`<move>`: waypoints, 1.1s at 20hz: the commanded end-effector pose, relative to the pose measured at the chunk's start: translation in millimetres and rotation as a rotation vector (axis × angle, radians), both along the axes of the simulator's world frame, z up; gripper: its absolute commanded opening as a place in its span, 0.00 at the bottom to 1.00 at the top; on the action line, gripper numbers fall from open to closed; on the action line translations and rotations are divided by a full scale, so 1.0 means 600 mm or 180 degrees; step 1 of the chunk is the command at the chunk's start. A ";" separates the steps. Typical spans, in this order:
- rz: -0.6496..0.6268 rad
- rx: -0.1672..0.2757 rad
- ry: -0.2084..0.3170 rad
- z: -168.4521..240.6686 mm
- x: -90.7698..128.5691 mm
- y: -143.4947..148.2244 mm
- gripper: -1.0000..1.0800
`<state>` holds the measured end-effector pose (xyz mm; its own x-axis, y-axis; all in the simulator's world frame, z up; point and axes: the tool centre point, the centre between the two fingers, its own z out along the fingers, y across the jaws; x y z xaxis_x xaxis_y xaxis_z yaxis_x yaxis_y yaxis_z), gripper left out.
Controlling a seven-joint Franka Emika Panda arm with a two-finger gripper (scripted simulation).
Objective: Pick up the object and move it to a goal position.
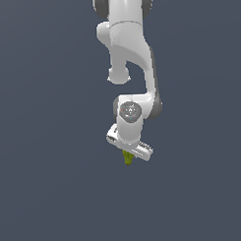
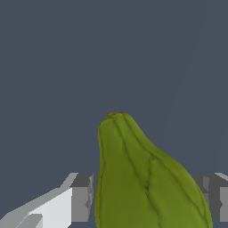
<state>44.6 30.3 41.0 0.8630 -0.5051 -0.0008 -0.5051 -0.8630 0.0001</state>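
Clearly, the object [image 2: 147, 178] sits between the jaws [image 1: 129, 152], narrow end pointing away from the wrist.
Both fingers [image 2: 82, 196] press its ridged sides, closed to its width. Much of its length pokes past the fingertips, so a quick swing toward the goal could pivot the lumpy, tapered body and let it slip out.

Backdrop [image 1: 43, 120]: one uniform dark slate blue-grey field filling the exterior view from edge to edge, with no visible wall, floor line, furniture or window. Wrist view: the same flat blue-grey tone across the whole upper part of the frame. Lighting: even and diffuse, casting no shadow or gradient on the backdrop in either view.
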 end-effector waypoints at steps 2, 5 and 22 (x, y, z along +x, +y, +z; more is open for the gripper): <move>0.0000 0.0000 0.0000 0.000 0.000 0.000 0.00; 0.0000 0.0000 0.0000 0.005 0.001 -0.002 0.00; -0.0002 0.0000 -0.0001 0.202 0.043 -0.066 0.00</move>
